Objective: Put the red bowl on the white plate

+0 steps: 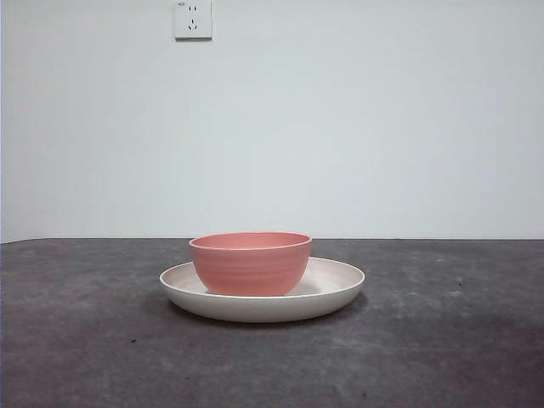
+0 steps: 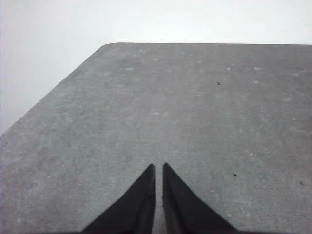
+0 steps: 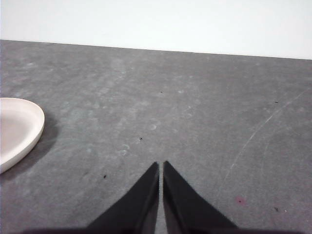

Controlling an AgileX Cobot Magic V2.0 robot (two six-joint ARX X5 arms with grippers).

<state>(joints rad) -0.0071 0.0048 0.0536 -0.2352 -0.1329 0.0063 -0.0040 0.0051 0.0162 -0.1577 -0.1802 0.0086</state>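
1. Judging from the front view, you have little left to do: the bowl sits inside the plate, upright, a little off the plate's middle, on the table.
2. Your left gripper is closed to a thin slit with nothing in it, over bare table, and neither dish shows in its view.
3. Your right gripper is likewise nearly closed and empty, with the plate's rim near it, off to one side.
4. What could still go wrong, in my judgement: swinging the right arm toward that rim could nudge the plate and slide the bowl.
5. Only the front view shows the bowl; the right wrist view shows just a slice of plate; neither arm appears in the front view.
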